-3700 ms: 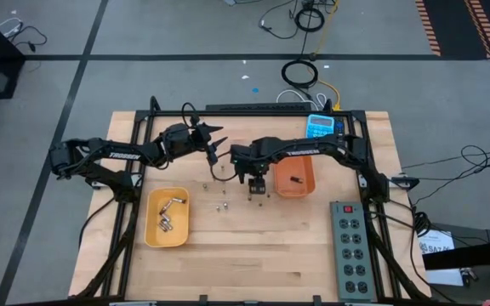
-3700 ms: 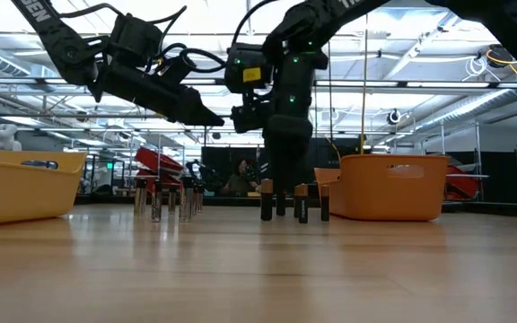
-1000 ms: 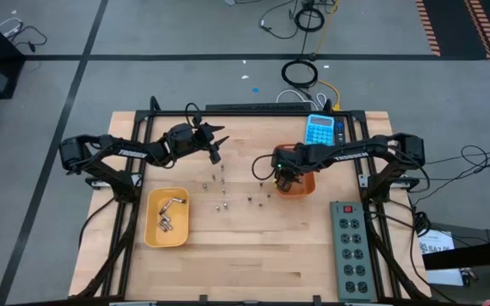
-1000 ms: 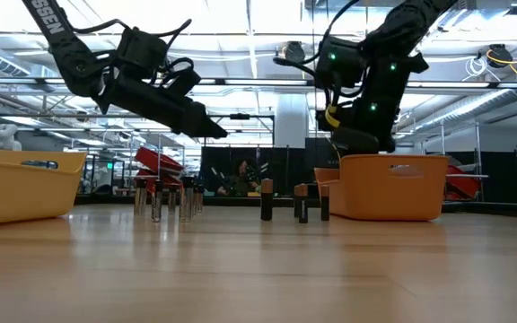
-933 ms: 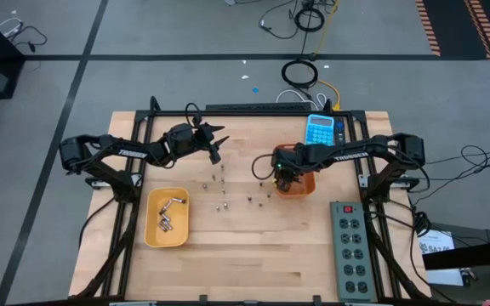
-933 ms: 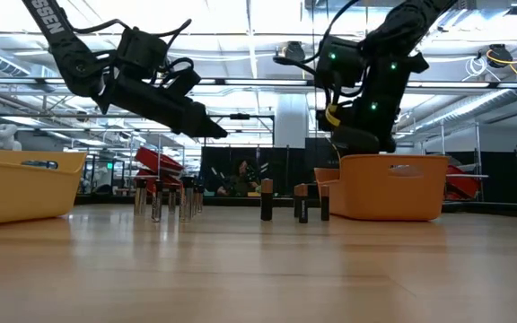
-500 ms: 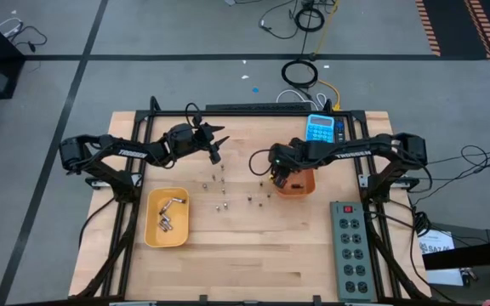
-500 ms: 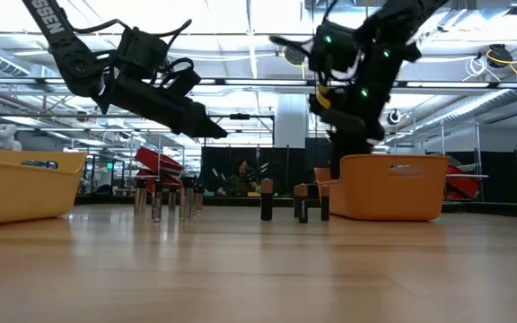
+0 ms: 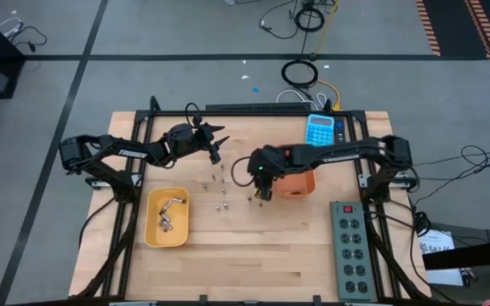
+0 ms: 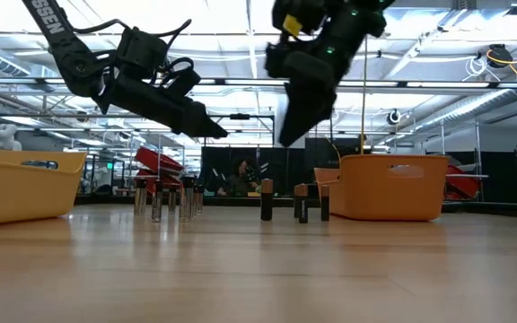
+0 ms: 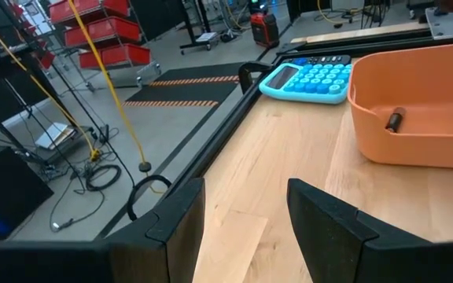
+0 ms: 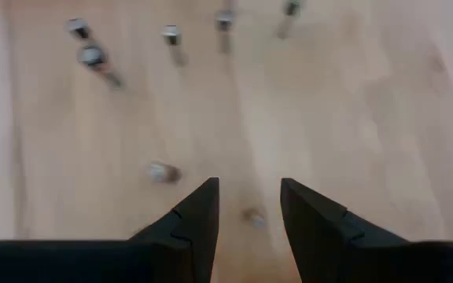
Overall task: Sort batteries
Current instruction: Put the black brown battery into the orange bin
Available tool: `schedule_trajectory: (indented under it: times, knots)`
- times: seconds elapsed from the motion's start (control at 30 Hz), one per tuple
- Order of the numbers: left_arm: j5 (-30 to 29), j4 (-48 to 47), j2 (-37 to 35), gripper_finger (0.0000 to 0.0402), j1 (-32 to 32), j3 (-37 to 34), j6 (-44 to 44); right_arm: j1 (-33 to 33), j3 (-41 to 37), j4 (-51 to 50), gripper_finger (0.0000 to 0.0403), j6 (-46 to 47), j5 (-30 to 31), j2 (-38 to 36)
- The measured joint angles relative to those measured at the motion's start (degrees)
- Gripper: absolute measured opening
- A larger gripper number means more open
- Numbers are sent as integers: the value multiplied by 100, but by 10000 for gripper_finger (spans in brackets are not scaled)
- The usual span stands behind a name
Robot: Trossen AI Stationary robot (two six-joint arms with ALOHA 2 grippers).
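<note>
The right gripper (image 9: 263, 193) was seen just right of centre in the high view, its arm reaching in from the right edge of the worktop (image 9: 253, 255) and passing over the orange bin (image 9: 297, 184). In the right wrist view its fingers (image 12: 199, 212) stood apart with nothing between them, pointed down at blurred upright batteries (image 12: 162, 171) on the wood. In the low view this gripper (image 10: 287, 136) hung tilted at upper centre, above the standing batteries (image 10: 267, 201). The left gripper (image 9: 214, 155) was held left of centre in the high view, raised off the worktop, its arm stretched in from the left edge; in the left wrist view its fingers (image 11: 321, 216) were spread and empty. Loose batteries (image 9: 221, 193) were scattered at the frame's centre between the two grippers, several lay in the yellow bin (image 9: 167, 218) at lower left, and one dark battery (image 11: 393, 120) lay in the orange bin (image 11: 415, 118) at the upper right of the left wrist view, beside a blue calculator (image 11: 305, 79). From above, the batteries were too small to be told apart by kind, and the orange bin's contents were partly covered by the right arm. A power strip (image 9: 351, 246) lay at lower right.
</note>
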Motion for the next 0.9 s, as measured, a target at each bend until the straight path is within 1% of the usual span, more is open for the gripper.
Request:
schedule_trajectory:
  times: [0.13, 0.2, 0.3, 0.37, 0.5, 0.73, 0.9]
  knots:
    - [155, 0, 0, 192, 0, 0, -97, 78, 284, -313, 128, -329, -203, 438]
    - [255, -1, 0, 192, -2, 0, -103, 79, 343, -494, 128, -461, -189, 610]
    - [280, 0, 0, 192, 0, 0, -111, 65, 360, -659, 128, -600, -165, 717]
    - [282, 0, 0, 192, -2, 0, -114, 63, 359, -739, 131, -700, -29, 743]
    - [282, 4, 0, 192, 0, 0, -114, 51, 362, -792, 149, -819, 246, 736]
    - [282, 20, 0, 192, -1, 0, -114, -75, 359, -887, 175, -926, 231, 953]
    - [282, 22, 0, 192, 0, 0, -112, -159, 361, -846, 175, -996, 68, 1199]
